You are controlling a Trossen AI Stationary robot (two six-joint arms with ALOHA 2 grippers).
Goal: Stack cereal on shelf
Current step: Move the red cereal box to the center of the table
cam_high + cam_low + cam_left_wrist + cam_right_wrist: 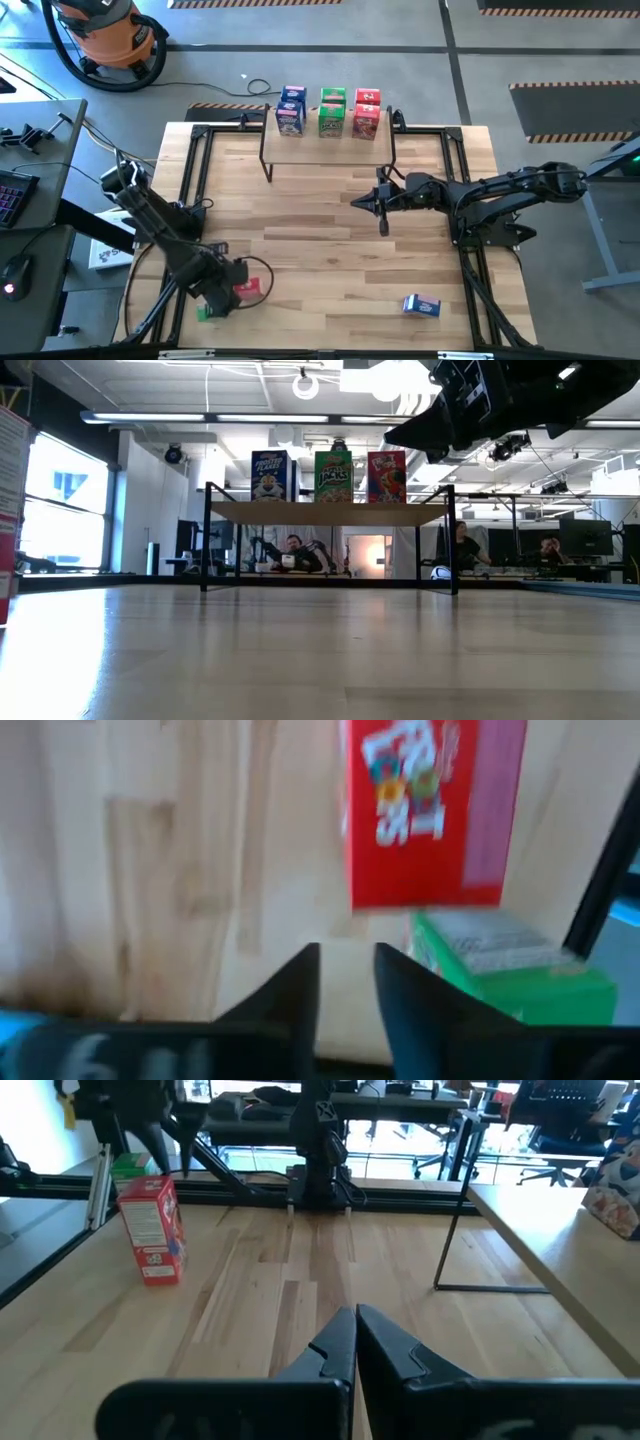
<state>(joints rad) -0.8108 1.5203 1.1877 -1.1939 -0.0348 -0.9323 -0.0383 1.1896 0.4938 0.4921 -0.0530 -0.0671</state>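
Cereal on shelf | blue box reads "FROSTED FLAKES"

- In the left wrist view, the red cereal box was blurred and cut off at the edge.
- Your high view hid most of the green box beneath the left arm.

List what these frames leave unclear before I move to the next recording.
- Left pincer: the arm hides it from above; the wrist view shows a narrow gap, nothing gripped.
- Green box: beside the red box there; only a sliver shows under the arm from above.
- Blue box lying near the front edge: print too small to read.
- Boxes on the shelf: how many stand behind the front row.
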